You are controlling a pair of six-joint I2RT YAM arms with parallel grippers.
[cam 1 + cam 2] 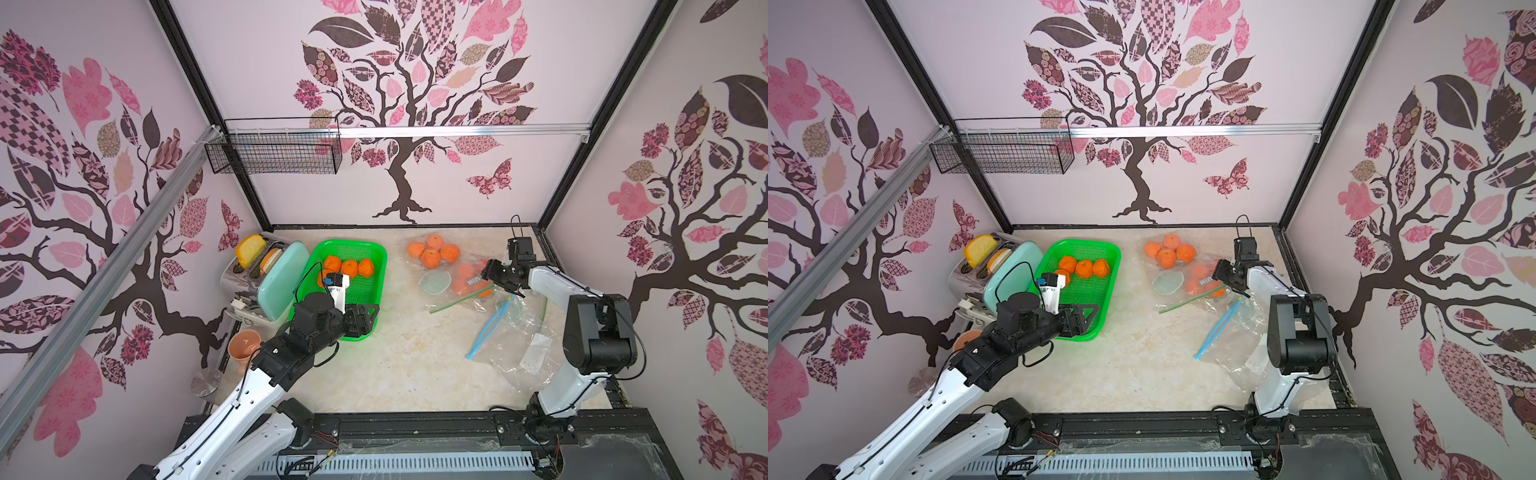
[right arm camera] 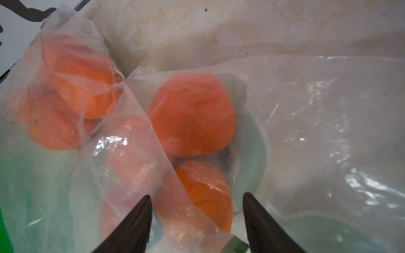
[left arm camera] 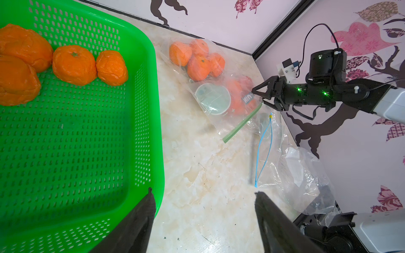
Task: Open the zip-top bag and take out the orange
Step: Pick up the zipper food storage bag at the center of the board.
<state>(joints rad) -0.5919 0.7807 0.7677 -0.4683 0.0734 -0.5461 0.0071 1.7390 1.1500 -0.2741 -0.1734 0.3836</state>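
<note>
The zip-top bag (image 1: pixel 446 297) with a green zip strip lies at the right back of the table and also shows in a top view (image 1: pixel 1177 302) and the left wrist view (image 3: pixel 241 127). Several oranges lie inside; one orange (image 2: pixel 192 116) and a second one nearer show past the film in the right wrist view. My right gripper (image 1: pixel 498 283) (image 1: pixel 1228 285) (image 2: pixel 197 195) is at the bag's mouth, open, its fingers on either side of the nearer orange and the film. My left gripper (image 1: pixel 365 320) (image 3: pixel 203 190) hangs open and empty over the table beside the green basket (image 1: pixel 376 249).
The green basket (image 3: pixel 153 87) holds several oranges (image 1: pixel 349 268). A second clear bag of oranges (image 1: pixel 434 251) lies at the back. An empty bag with a blue zip (image 1: pixel 515 336) lies near the right arm. A toaster (image 1: pixel 266 274) and an orange cup (image 1: pixel 243 345) stand at the left.
</note>
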